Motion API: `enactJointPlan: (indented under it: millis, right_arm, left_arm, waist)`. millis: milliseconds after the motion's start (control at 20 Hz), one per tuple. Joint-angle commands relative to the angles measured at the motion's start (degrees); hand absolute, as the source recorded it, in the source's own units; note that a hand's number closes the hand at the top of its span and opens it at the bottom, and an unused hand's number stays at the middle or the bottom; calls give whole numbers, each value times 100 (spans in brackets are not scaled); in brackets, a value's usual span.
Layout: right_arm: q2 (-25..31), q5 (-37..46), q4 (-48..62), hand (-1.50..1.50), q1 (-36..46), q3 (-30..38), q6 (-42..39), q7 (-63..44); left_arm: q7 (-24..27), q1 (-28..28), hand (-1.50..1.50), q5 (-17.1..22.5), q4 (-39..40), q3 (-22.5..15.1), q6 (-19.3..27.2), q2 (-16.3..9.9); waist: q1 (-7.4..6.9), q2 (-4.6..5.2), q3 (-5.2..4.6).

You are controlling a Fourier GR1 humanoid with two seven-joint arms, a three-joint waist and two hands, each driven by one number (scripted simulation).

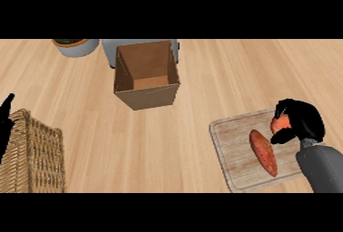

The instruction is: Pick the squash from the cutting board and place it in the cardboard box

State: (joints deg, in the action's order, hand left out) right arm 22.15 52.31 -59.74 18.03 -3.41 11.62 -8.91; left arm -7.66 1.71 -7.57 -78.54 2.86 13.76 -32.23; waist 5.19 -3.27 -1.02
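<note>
- Wooden counter (201,90) fills the frame, pale planks, seen steeply from above.
- Cardboard box (147,74) stands upper centre, flaps up, mouth open to the top – prob. set that way so sth can be dropped straight in. Nothing visible inside.
- Behind the box, a grey object (175,47) mostly hidden; can't tell what it is.
- Upper left: grey pot (75,47) w/ a bit of green in it, well apart from the work area.
- Left edge: wicker basket (33,154), partly cut off by the frame.
- Cutting board (234,154) lies lower right, tilted a little, well apart from the box – so the carry goes up-left across bare counter.
- On the board: long reddish veg (263,152), lying lengthwise, looks like a sweet potato, not touched by the hand.
- Squash (281,123) – only an orange patch shows, at the board's upper right, under the hand.
- Right hand (301,120) is over that spot, fingers curled down round the orange squash, thumb side hiding most of it. Judged as a closing/closed grasp; whether it's lifted off the board yet – can't tell.
- Left hand (7,122) shows as a dark sliver at the left edge, fingers straight & up, resting, holding nothing.
- Step in hand, as I read it: squash grasped, lift + carry to the box not yet done.
</note>
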Motion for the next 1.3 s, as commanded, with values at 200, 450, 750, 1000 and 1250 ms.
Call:
enactJointPlan:
  millis: [200, 450, 750, 1000, 1250]
  right_arm:
    - [-1228, 1554, -1846, 150, 573, -857, 573, -2451]
    - [-2171, 2489, -2661, 150, 1070, -1746, -381, -4054]
    - [-2204, 1874, -2496, 150, 2426, -2130, -586, -5556]
    - [-2211, 1478, -1436, 150, 3415, -1651, 88, -5686]
    - [-2212, 968, -409, 150, 4012, -1034, 682, -5364]
  left_arm:
    - [83, -82, 0, 195, 4, -59, -81, 357]
    - [131, 57, 0, 156, -132, -91, -138, 425]
    - [443, 218, 0, 119, 60, -127, -244, 621]
    - [414, 282, 0, 23, 92, -170, -326, 687]
    - [416, 440, 0, -14, 172, -92, -352, 711]
  waist:
    - [-219, 119, 33]
    - [-438, 227, 71]
    - [-673, 336, 93]
    - [-768, 374, 95]
    - [-835, 418, 95]
